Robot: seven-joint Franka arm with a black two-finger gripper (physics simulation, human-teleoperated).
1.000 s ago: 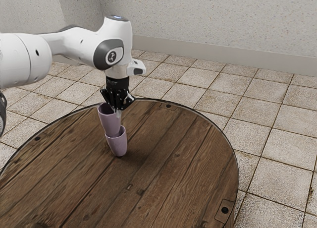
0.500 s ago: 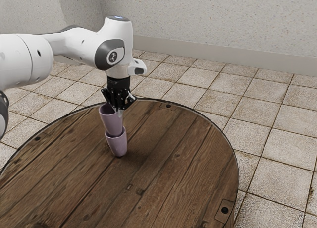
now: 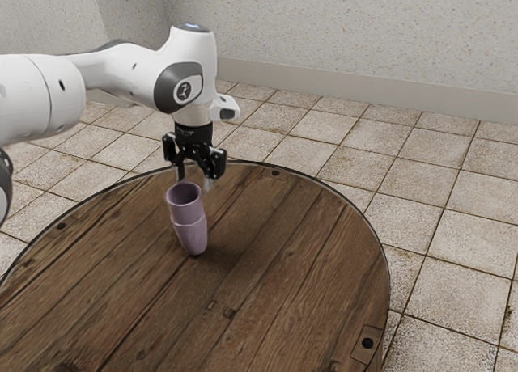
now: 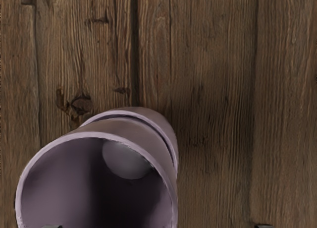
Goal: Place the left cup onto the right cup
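At the exterior view's left the white arm (image 3: pixel 121 73) comes in and bends down over the round wooden surface (image 3: pixel 291 259). Tool (image 3: pixel 194 176) hangs at the arm's end, pointing down, fingers spread wide and touching nothing; a gap shows between the fingertips and the rim beneath. Straight below the tool: upper lilac cup (image 3: pixel 184 199), mouth up, seated inside the lower lilac cup (image 3: pixel 193 237), which stands on the surface. The two read as one stack. Its long axis runs nearly vertical, with the top leaning a little toward the exterior view's left, so the base sits slightly to the right of the upper rim. In the wrist view the upper lilac cup (image 4: pixel 64 188) opens directly under the hand, with its pale bottom visible down inside. The rim of the lower lilac cup (image 4: pixel 158 125) shows as a band just beyond it, with planks of the surface (image 4: pixel 237 89) on all sides. Judgement: the placing looks done, with the cup nested and free of the fingers. The relation that matters for what comes next is that the stack lies right under the tool, roughly along its approach line. A straight rise should clear the rim, while any sideways drift at this height might clip the upper cup and tip the leaning stack. To the exterior view's right the surface is bare plank out to its edge, then tiled floor (image 3: pixel 453 226).
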